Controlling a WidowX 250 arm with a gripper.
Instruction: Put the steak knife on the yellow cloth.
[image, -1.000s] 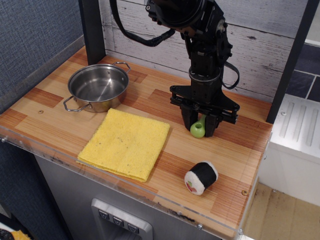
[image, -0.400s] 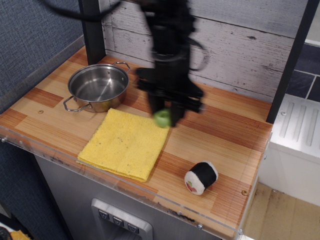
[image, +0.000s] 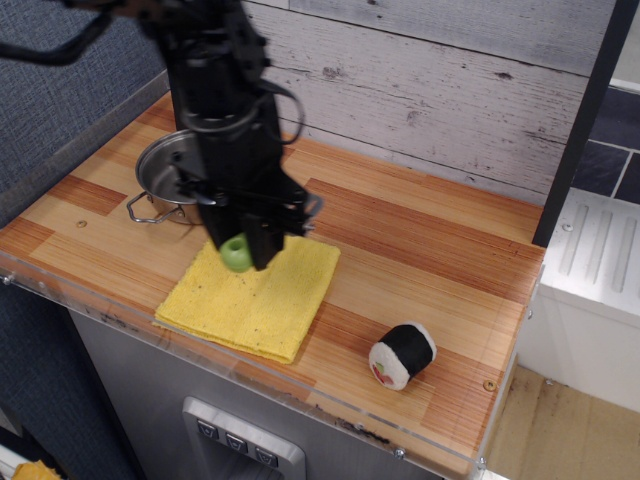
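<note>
Wood-plank counter (image: 430, 250): black gripper (image: 248, 250), closed on the lime-green-handled steak knife (image: 236, 253), holds it over the flat bright yellow cloth (image: 255, 300), at 5 o'clock from the steel pot (image: 165, 165); carry step looks done, next move calls for lowering and release.

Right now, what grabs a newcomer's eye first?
The black robot arm, left of centre, its gripper shut on a lime-green-handled steak knife above the bright yellow square cloth. Behind it sits a steel pot, partly hidden; a black-and-white sushi roll lies near the front right edge.
</note>
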